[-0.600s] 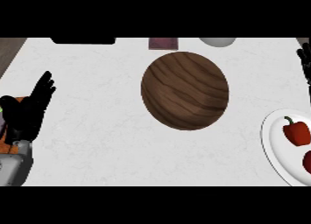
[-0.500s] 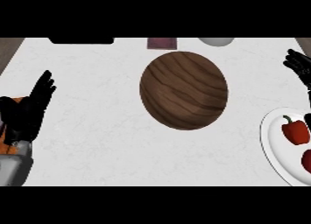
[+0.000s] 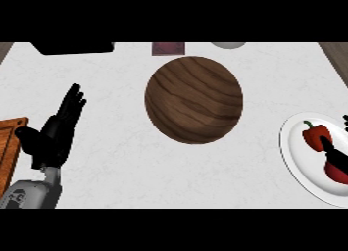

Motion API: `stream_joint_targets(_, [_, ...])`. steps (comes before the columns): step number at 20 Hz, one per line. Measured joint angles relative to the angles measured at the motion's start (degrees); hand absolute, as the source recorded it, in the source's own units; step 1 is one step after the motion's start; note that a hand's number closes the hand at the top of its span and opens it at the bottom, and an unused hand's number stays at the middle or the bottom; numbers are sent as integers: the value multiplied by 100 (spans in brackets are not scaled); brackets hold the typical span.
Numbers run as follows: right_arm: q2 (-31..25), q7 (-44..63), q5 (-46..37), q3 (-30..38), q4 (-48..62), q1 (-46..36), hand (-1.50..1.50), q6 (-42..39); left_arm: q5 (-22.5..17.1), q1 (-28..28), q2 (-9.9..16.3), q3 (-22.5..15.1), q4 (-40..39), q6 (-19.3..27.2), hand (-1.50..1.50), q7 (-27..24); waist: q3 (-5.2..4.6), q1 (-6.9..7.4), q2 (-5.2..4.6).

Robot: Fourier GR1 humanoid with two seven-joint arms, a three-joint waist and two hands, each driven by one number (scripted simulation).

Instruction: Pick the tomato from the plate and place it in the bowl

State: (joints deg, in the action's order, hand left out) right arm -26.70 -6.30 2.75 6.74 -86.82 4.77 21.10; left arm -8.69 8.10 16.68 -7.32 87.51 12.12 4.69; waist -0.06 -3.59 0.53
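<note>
Now, tomato (image 3: 340, 172): on the plate (image 3: 299, 169) at the right edge, low, beside a red pepper (image 3: 314, 133).
Right hand (image 3: 337, 156): down from the upper right half a second ago, fingers over the tomato; probably not closed yet, cannot tell.
Bowl (image 3: 194, 99): wooden, mid-counter, holding nothing.
Left hand (image 3: 57, 132): open, at left, moving rightward.
Writing: none legible.

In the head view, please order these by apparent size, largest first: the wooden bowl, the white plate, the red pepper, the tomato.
1. Wooden bowl.
2. White plate, cut off by the view's edge.
3. Red pepper and tomato: unsure, because the right hand partly covers the tomato.
</note>
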Motion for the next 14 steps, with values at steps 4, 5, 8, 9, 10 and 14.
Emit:
stream_joint_targets(4, [731,-877,34,179,-647,769,-150,610,115,-10,-221,-194,90,86,0,-23,7,83,-7])
stream_joint_targets(5, [833,-956,-26,205,-849,915,-150,758,145,-18,-282,-239,72,87,0,-68,6,117,-13])
stream_joint_targets(8, [917,-910,-260,278,-1575,1502,-150,1008,189,-10,-321,-277,145,34,0,-8,4,197,-25])
stream_joint_targets(9, [843,-727,-352,347,-1782,1614,-150,1066,208,-60,-360,-298,123,26,0,-65,2,219,-29])
stream_joint_targets(10, [714,-424,-471,421,-1994,1713,-150,1126,219,-53,-374,-311,131,14,0,-69,-1,235,-34])
stream_joint_targets(14, [350,908,-965,558,-2752,2112,-150,1211,273,-10,-409,-334,202,4,0,30,-7,285,-46])
